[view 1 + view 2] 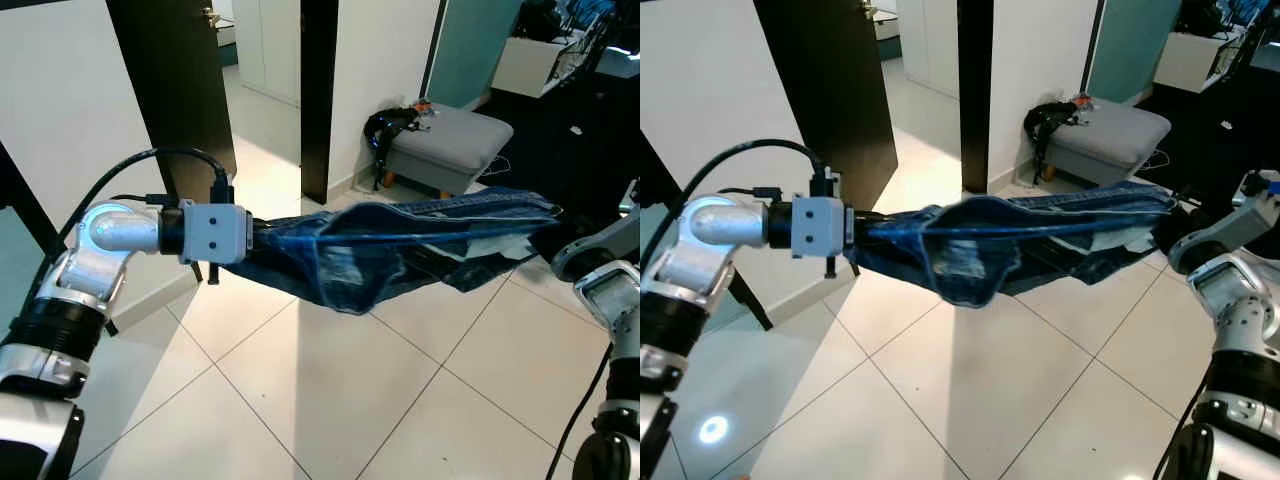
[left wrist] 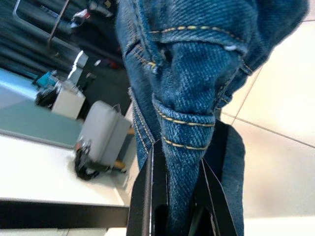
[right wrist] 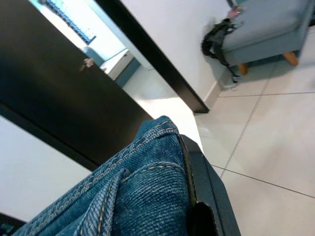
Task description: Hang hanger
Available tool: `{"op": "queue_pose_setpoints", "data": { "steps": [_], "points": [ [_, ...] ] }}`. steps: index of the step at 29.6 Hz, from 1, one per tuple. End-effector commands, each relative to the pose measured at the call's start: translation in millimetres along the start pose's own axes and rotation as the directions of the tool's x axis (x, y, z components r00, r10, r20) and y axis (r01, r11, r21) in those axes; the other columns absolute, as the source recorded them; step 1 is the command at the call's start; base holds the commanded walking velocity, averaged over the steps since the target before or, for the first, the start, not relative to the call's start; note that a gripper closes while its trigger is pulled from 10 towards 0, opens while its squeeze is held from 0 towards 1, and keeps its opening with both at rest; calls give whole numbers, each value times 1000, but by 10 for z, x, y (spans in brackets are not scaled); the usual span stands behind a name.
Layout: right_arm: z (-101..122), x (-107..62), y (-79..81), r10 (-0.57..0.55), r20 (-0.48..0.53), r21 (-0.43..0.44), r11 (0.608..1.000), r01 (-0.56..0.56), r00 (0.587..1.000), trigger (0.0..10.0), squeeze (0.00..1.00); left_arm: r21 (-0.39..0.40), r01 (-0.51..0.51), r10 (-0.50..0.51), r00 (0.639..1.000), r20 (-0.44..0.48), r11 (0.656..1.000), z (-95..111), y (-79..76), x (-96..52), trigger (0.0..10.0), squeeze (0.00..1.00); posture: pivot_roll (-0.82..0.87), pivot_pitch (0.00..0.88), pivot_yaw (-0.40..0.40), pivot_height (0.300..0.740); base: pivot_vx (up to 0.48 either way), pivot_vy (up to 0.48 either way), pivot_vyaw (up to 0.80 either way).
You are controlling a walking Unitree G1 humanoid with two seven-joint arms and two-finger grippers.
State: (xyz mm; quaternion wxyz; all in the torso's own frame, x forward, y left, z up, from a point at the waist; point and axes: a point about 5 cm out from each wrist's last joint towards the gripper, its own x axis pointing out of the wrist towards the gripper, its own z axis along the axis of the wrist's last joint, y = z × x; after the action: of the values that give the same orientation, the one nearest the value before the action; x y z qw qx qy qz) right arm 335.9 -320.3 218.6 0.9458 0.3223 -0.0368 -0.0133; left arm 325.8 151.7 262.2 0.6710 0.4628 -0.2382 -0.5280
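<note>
You have a pair of blue jeans (image 1: 400, 245) stretched in the air between both arms, above the pale tiled floor (image 1: 330, 390). Your left gripper (image 2: 177, 206) is pinched on a denim fold at the left end; your right gripper (image 3: 194, 196) clamps the right end, one black finger (image 3: 206, 187) lying against the cloth. Far right, a grey stool (image 1: 450, 140) with a black bag (image 1: 392, 125) stands by the wall.
</note>
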Motion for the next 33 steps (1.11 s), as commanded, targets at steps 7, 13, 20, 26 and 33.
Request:
{"op": "queue_pose_setpoints", "data": {
  "steps": [7,13,20,26,33],
  "points": [
    [408,-7,76,-29,175,18,999,27,984,0,0,46,86,-83,994,-77,995,-81,-161,107,8667,0,-8,60,2,740,0,0,0],
    [545,15,278,39,208,6,999,-42,977,0,0,64,74,-60,978,-199,995,-213,-137,94,8667,0,-11,65,4,740,0,0,0],
    [603,1,448,104,210,-26,995,-101,972,0,0,64,-59,77,934,-349,996,-377,19,28,9137,0,-12,69,5,740,0,0,0],
    [638,2,518,119,222,-31,993,-115,968,0,0,40,-120,126,899,-420,992,-461,59,-10,9059,0,-11,69,6,740,0,0,0],
    [630,9,636,147,222,-36,989,-142,964,0,0,67,-104,124,866,-485,992,-532,46,-14,9059,0,-11,69,5,740,0,0,0]
  ]
}}
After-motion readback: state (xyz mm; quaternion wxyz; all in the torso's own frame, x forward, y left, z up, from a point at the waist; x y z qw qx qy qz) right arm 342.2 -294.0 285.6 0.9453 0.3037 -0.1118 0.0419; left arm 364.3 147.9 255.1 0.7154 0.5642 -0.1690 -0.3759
